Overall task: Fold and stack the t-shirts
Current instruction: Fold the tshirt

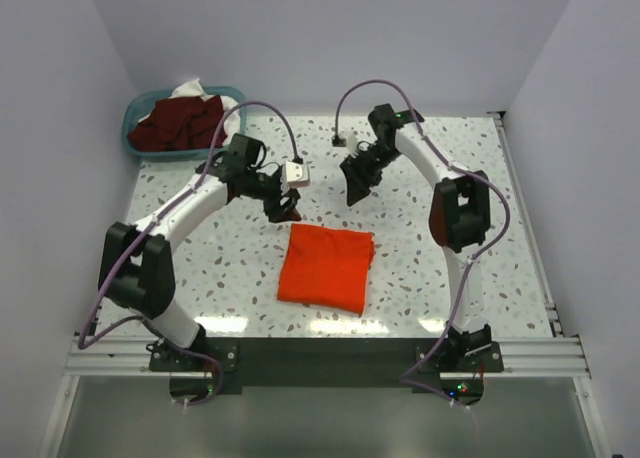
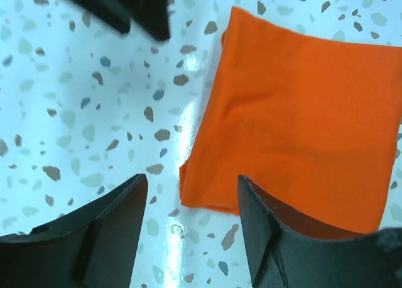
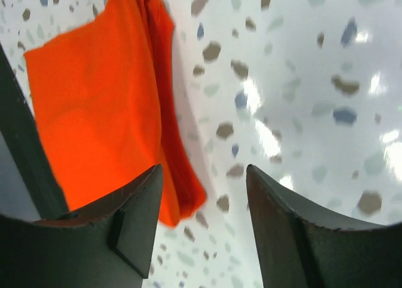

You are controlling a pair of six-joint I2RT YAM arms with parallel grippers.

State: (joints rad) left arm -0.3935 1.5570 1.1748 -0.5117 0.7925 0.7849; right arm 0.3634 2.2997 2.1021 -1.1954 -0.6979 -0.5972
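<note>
Both empty, left gripper [image 1: 284, 208] and right gripper [image 1: 357, 183] hover spread just beyond the folded orange shirt [image 1: 325, 268], flat on the table [image 1: 450, 158] as a likely stack base; maroon shirts [image 1: 180, 125] wait in the basket [image 1: 128, 133]

left wrist: orange shirt [image 2: 301, 112] cut off at right edge, lower corner hidden behind left gripper [image 2: 191, 182] finger [image 2: 295, 244]. right wrist: its lower part sits behind right gripper [image 3: 204, 171] finger [image 3: 94, 238]. top, upper left: maroon shirts [image 1: 180, 126] in basket [image 1: 170, 156], count unclear; white cloth [image 1: 200, 86] mostly buried.
</note>
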